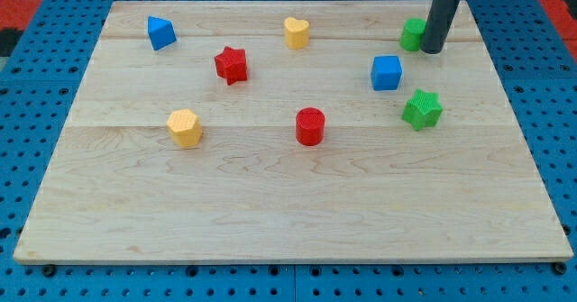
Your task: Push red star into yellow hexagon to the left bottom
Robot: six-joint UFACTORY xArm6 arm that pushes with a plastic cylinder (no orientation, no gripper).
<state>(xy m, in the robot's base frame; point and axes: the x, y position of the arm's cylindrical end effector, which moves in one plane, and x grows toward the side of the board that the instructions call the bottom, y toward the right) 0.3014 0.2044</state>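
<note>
And here's my tip, planted far over on the right side of the table, right up against a green cylinder. There are no jaws on this rod to be wide, narrow or holding anything: it's a bare rod end resting at table height.

Now the red star: it sits in the far left part of the table, well apart from my tip, with plenty of bare wood between them. Below it and a little further left, nearer to us, is the yellow hexagon. The two are near each other but not touching; there's a clear gap between them.

Around the rest of the table: a blue triangle-like block in the far left corner, a yellow heart along the far edge near the middle, and a red cylinder close to the centre, to the right of the yellow hexagon. On the right side, a blue cube sits just below and left of my tip, and a green star lies nearer to us, just beside the cube but apart from it.

All blocks rest flat on the wood, none stacked, none touching another.
</note>
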